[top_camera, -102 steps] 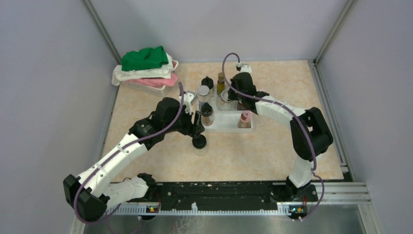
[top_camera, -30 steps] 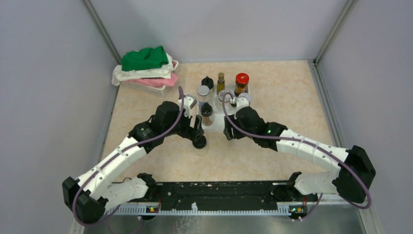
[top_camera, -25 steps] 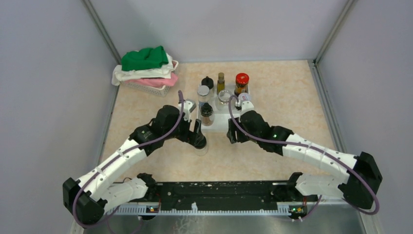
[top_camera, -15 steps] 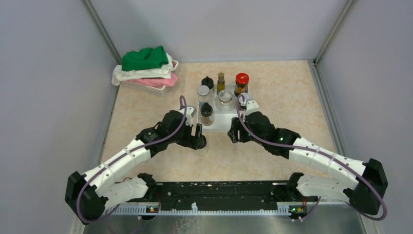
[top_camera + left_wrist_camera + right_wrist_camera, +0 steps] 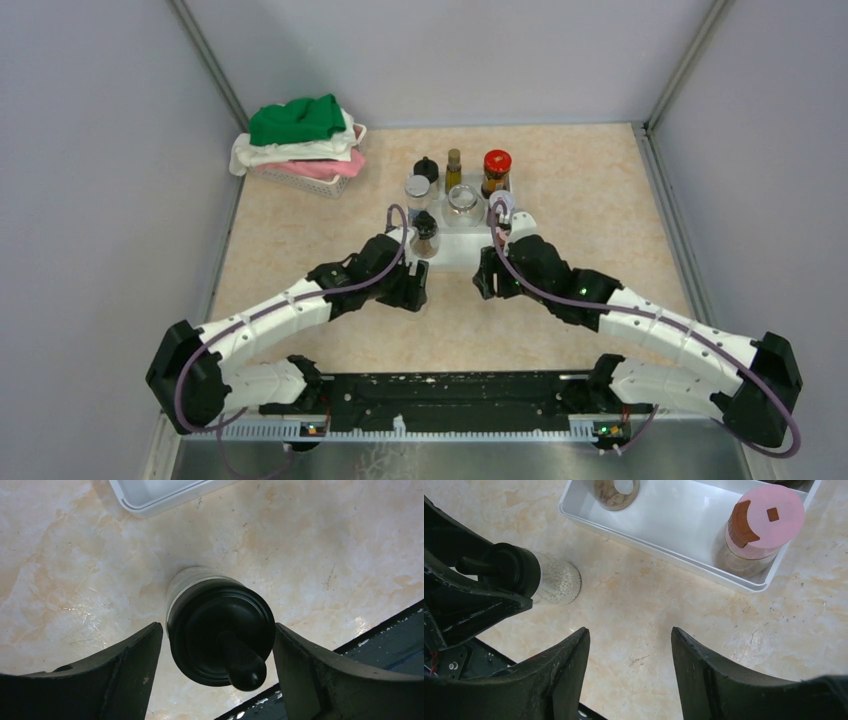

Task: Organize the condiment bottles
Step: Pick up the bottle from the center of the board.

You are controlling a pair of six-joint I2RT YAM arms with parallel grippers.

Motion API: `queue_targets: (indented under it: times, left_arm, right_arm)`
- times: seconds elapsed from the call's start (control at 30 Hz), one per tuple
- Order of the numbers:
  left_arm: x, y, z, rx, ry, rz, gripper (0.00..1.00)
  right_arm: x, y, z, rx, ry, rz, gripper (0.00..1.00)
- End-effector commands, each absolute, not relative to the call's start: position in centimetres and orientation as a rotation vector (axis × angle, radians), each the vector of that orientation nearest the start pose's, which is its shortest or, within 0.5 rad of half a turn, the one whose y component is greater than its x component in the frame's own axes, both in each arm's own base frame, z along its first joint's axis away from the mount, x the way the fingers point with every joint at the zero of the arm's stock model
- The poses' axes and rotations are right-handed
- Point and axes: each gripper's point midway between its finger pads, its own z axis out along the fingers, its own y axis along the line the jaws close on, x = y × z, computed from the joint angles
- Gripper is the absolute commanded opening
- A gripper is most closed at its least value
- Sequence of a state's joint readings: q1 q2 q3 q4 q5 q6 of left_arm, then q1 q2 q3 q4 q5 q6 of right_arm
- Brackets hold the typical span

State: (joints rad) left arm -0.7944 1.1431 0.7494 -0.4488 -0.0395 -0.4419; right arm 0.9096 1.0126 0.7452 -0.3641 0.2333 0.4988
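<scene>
A black-capped jar (image 5: 220, 635) of white grains (image 5: 551, 580) stands on the table in front of the white tray (image 5: 470, 255). My left gripper (image 5: 218, 632) (image 5: 411, 291) is open and straddles its cap, fingers (image 5: 125, 675) close to both sides. My right gripper (image 5: 630, 637) (image 5: 484, 280) hangs open over bare table just before the tray, holding nothing. A pink-lidded jar (image 5: 764, 525) and a black-capped jar (image 5: 425, 232) stand in the tray's front row. Behind are a clear-lidded jar (image 5: 463, 203), a silver-capped jar (image 5: 417, 186), a black-capped bottle (image 5: 427, 168), a slim amber bottle (image 5: 454, 165) and a red-capped jar (image 5: 497, 165).
A basket of folded clothes (image 5: 300, 150) sits at the back left. The table's black front rail (image 5: 450, 390) runs along the near edge. The two arms lie close together in front of the tray.
The left gripper has come down and toward the near edge, now around the black-capped jar. The right arm has pulled back from the tray to the table in front of it.
</scene>
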Motion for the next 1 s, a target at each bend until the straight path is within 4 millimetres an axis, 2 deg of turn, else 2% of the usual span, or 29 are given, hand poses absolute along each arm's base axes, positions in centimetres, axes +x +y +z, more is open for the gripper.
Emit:
queue_targets:
  times: [0.0,0.1,0.33,0.5,0.67,0.77,0.87,0.97]
  left_arm:
    - [21.3,-22.8,10.8,0.375,2.400,-0.482,0.85]
    - [21.5,-22.7,10.6,0.362,2.397,-0.452,0.83]
    - [22.5,-22.1,10.7,0.330,2.363,-0.389,0.52]
    - [22.9,-22.4,11.7,0.334,2.335,-0.391,0.44]
    - [23.4,-24.8,15.7,0.394,2.286,-0.441,0.38]
    - [24.0,-27.0,18.6,0.452,2.250,-0.458,0.38]
    - [24.6,-29.2,19.6,0.509,2.235,-0.466,0.39]
    - [25.0,-31.5,19.7,0.562,2.243,-0.461,0.39]
  right_arm:
    - [20.7,23.2,15.9,-0.329,2.172,0.541,0.61]
    - [20.7,23.1,15.7,-0.332,2.173,0.539,0.61]
    - [20.5,23.1,15.2,-0.332,2.176,0.548,0.61]
    - [20.3,22.9,14.9,-0.326,2.179,0.549,0.61]
    - [20.4,22.5,14.7,-0.314,2.180,0.531,0.61]
    - [20.4,22.3,14.7,-0.307,2.179,0.518,0.60]
    - [20.6,22.0,14.7,-0.297,2.176,0.502,0.61]
    - [20.5,21.6,14.6,-0.292,2.177,0.487,0.61]
